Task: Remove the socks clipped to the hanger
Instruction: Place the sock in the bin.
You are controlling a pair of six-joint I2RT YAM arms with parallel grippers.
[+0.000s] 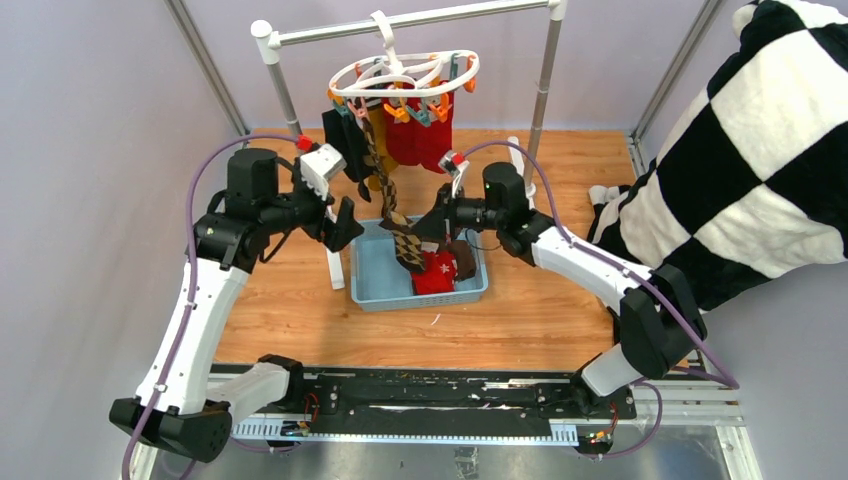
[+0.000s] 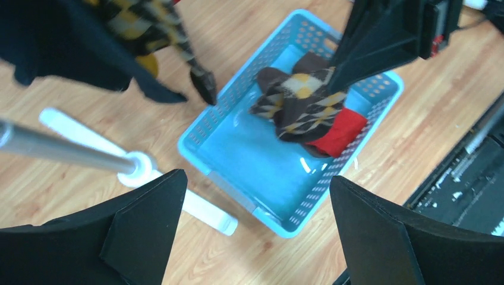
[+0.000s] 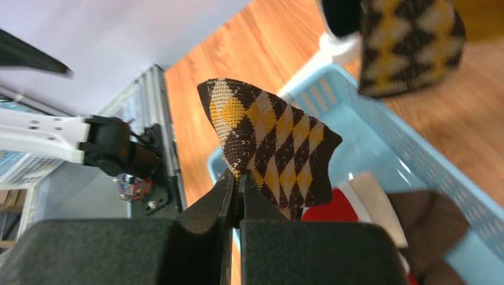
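1. Right wrist view: your right gripper is pinched tight on the edge of an argyle sock, holding it just above the basket.
2. That bite is thin, a bare strip of fabric. Jolt the arm and I'd expect it to slip. Over the basket that costs nothing, but past the rim it lands outside.
3. Your left gripper has its jaws spread wide with nothing between them, hovering above the basket's left side.
4. Lying in the basket are a red sock and a brown sock.
5. The hanger hangs from the rail, high behind the basket. It carries clipped socks: red ones, a dark one, and a second argyle sock dangling toward the basket's back-left corner.
6. Watch the crowding: both grippers sit close together over the basket. Swing either one across without lifting and they could knock.
7. That second argyle sock hangs right by your left arm. Brush it and the hanger starts swinging, which spoils your aim at the pegs.
8. For the next pull, a sideways yank could tip the hanger or lift its hook off the rail. Draw straight down toward the basket.
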